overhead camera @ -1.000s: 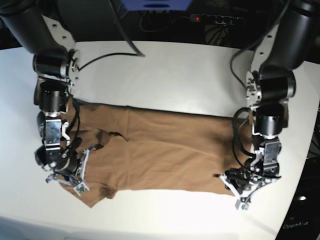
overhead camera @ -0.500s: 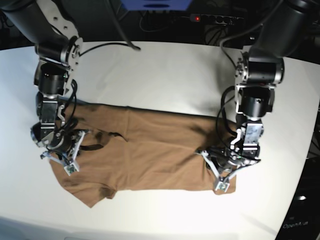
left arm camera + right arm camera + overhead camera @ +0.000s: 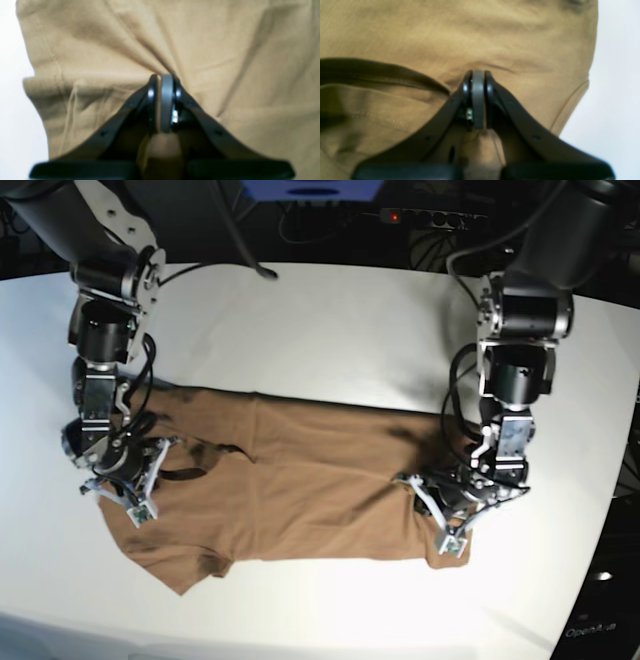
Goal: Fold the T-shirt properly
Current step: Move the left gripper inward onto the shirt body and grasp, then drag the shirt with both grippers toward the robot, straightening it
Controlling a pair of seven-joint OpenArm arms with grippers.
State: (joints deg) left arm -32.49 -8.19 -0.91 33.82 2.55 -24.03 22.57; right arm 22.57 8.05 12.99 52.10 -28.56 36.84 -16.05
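Two arms bend over a brown T-shirt [image 3: 300, 485] lying flat across the white table [image 3: 330, 320], its long axis running side to side in the base view. The left gripper [image 3: 450, 520] stands at the shirt's right-hand end in that view, the right gripper [image 3: 125, 490] at the opposite end beside a sleeve and the dark slit of the collar. Both wrist views show each pair of fingers pressed together, with a fold of tan cloth caught between them: the left gripper [image 3: 162, 100] pinches a bunched ridge near a stitched hem, the right gripper [image 3: 477, 97] nips the fabric just beside the neck opening. The body of the shirt stretches between the two, toward the far edge of the table from both sets of fingers. Each arm is nearest its own end, and neither reaches the middle. The next move appears to turn on dragging the whole shirt flat by these pinched spots, toward the far side of the table.
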